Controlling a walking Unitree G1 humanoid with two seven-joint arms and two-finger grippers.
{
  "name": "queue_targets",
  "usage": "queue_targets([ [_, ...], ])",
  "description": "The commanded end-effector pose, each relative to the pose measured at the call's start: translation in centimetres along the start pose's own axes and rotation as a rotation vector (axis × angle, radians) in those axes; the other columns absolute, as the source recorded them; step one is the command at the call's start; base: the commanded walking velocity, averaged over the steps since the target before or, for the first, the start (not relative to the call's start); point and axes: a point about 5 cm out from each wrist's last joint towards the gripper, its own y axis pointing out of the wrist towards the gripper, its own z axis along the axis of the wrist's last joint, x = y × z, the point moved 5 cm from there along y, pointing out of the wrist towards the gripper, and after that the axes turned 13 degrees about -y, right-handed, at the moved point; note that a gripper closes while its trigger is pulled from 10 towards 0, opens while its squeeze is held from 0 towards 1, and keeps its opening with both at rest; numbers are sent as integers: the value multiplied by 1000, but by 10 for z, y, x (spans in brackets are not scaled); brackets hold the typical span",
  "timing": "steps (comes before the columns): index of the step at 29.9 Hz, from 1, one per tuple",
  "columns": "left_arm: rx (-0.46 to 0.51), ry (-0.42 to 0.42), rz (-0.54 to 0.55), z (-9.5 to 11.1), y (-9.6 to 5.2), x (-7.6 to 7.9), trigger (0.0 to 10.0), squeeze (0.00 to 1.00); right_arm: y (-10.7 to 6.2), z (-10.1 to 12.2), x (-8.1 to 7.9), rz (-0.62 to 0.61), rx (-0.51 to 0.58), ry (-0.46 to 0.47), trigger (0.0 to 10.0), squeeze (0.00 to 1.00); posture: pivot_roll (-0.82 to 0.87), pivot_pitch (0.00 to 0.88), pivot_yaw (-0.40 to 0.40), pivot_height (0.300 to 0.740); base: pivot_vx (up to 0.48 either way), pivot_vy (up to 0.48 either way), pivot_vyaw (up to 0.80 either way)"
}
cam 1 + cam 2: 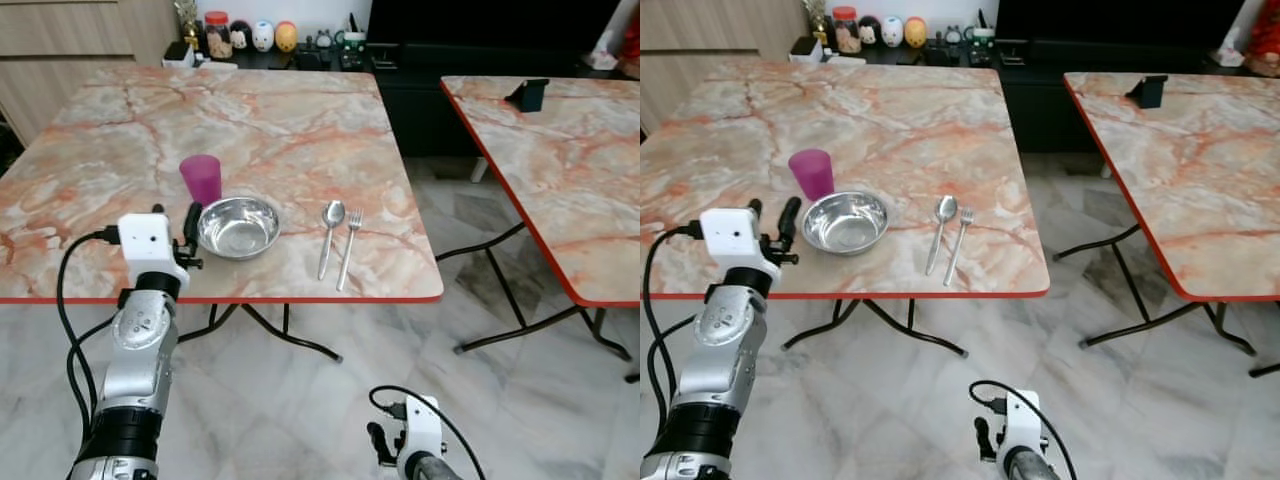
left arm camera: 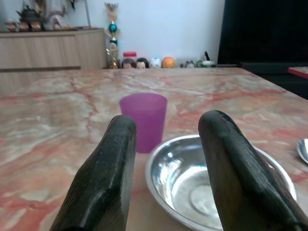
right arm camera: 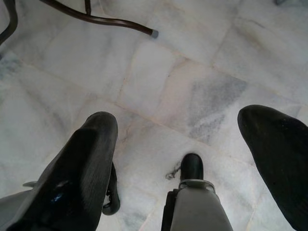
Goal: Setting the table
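With bowl, purple cup, spoon and fork grouped near the table edge as one setting, left gripper jaws apart beside bowl, right gripper apart, idle.

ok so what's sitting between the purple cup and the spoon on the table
The steel bowl lies between the purple cup and the spoon, close beside the cup, with bare marble tabletop between bowl and spoon. The left eye view shows it best.

Second marble table at right; black stand on it.
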Motion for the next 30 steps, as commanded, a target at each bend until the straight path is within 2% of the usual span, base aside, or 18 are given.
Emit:
queue_targets([
  [1, -16, -14, -13, -2, 2, 3, 10000, 0, 0, -2, 1, -6, -6, 6, 10000, 0, 21, 22, -44, 740, 0, 0, 0],
  [8, -29, -7, -11, -4, 2, 3, 10000, 0, 0, -1, 2, -5, -6, -8, 10000, 0, 21, 28, -44, 740, 184, 0, 0],
  [12, -27, -2, -11, -2, 5, 2, 10000, 0, 0, -1, 2, -5, -6, -9, 10000, 0, 20, 35, -43, 740, 269, 0, 728],
  [20, -30, 0, -19, -1, 6, 3, 10000, 0, 0, -1, 2, -6, -6, 3, 10000, 0, 20, 42, -41, 740, 280, 0, 0],
  [25, -77, -28, -85, -11, 4, 14, 10000, 0, 0, -1, 1, -5, -6, 5, 10000, 0, 23, 43, -42, 740, 51, 0, 0],
  [30, -183, -73, -132, -28, 0, 18, 10000, 0, 0, 0, 1, -7, -6, 5, 10000, 0, 23, 44, -40, 740, 0, 0, 0],
])
